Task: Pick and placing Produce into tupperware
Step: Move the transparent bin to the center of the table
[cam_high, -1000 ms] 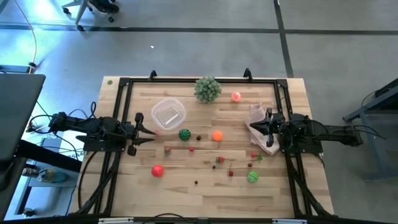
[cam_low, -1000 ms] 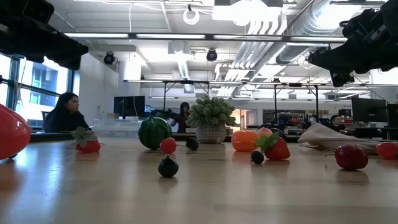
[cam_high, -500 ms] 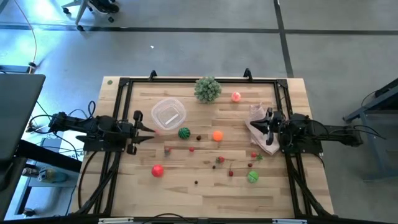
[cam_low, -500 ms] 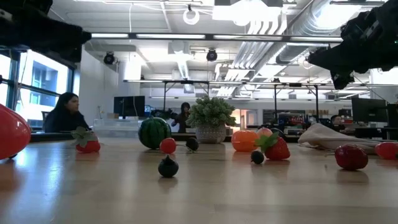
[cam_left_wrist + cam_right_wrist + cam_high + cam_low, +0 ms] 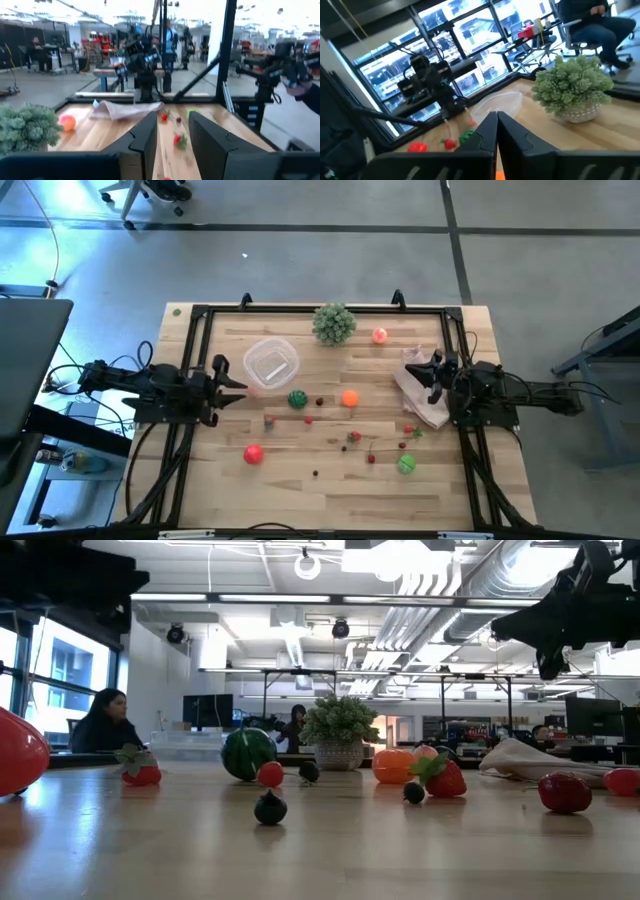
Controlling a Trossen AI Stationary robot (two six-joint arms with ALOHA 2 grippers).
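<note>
1. The wooden surface (image 5: 300, 480) is carrying everything, with a black frame running round its edge.
2. The left arm (image 5: 130, 388) is lying along the left side of the surface, and its left end effector (image 5: 232, 387) is hovering above the wood just beside the tupperware, its fingers (image 5: 145, 137) standing a little apart with nothing between them.
3. The right arm (image 5: 520, 395) is lying along the right side, and its right end effector (image 5: 430, 378) is sitting clenched and empty over the pinkish-white cloth (in the right wrist view the two dark fingers are meeting with no gap).
4. The bushy green potted plant is standing near the far edge of the surface.
5. The tupperware (image 5: 270, 364) is sitting in the left half of the surface, open side up, with nothing visible inside it.
6. The Produce is lying scattered across the wood, all of it outside the tupperware: a striped green ball (image 5: 296, 396) just beside the tupperware's near corner, an orange ball (image 5: 349, 397) in the middle, a pink ball (image 5: 380, 335) beside the bushy plant, a red ball (image 5: 253, 453) toward the near left, a green piece (image 5: 406, 465) toward the near right.
7. Tiny red and dark berries (image 5: 370, 457) are lying apart from one another among the bigger pieces.
</note>
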